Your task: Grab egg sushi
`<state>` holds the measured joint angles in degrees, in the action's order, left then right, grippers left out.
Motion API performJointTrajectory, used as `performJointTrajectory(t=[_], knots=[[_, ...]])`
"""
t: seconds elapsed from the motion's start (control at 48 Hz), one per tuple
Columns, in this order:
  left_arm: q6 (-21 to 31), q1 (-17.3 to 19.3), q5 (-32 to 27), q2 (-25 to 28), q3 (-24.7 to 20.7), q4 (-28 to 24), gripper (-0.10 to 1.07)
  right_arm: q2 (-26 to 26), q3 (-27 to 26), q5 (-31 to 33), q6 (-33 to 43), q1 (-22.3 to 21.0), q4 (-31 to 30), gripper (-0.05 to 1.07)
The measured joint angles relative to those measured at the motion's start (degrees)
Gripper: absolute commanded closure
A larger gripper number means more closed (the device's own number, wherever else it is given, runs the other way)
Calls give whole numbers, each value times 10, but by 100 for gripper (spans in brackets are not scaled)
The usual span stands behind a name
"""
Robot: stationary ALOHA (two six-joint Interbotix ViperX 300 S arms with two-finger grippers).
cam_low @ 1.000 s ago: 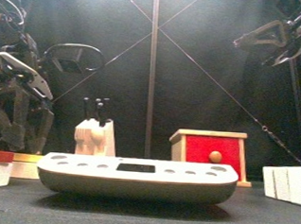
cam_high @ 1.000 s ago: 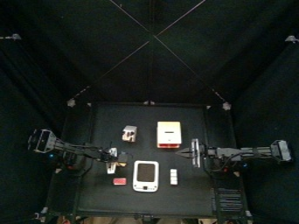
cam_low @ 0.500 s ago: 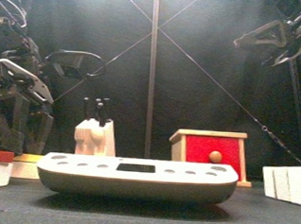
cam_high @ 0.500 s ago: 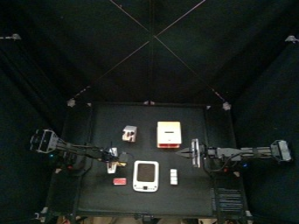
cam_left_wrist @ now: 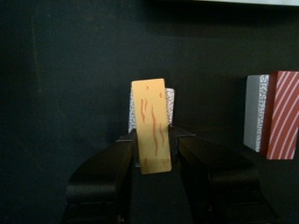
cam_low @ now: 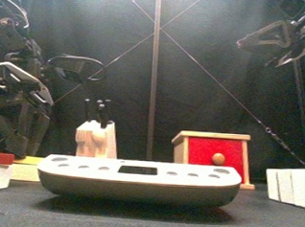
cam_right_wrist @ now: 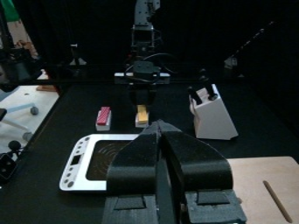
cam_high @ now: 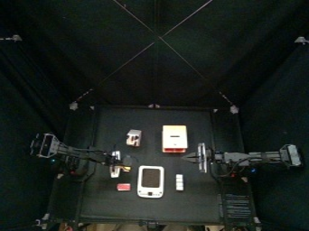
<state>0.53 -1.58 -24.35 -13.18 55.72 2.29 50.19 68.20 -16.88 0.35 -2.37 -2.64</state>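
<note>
On the black table (cam_high: 103, 122), the left hand (cam_left_wrist: 152, 140) straddles the egg sushi (cam_left_wrist: 152, 125).

The egg sushi (cam_left_wrist: 153, 126) looks like smooth painted wood, orange-yellow with darker grain streaks; the tabletop (cam_left_wrist: 59, 87) is matt black, and the white device (cam_low: 138, 180) is smooth, faintly glossy plastic

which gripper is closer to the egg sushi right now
Left. The left gripper has a jaw on each side of the egg sushi, while the right gripper hangs well away across the table, beyond the white device.
</note>
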Motion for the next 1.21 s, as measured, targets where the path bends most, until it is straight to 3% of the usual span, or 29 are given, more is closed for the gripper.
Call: performJointTrajectory(t=[0.917,1.208], knots=[[-1,2,-1,12,-3,0,28,0,0,1,0,0,0,102],[0,0,-13,13,-5,-1,46,0,-1,0,0,0,0,102]])
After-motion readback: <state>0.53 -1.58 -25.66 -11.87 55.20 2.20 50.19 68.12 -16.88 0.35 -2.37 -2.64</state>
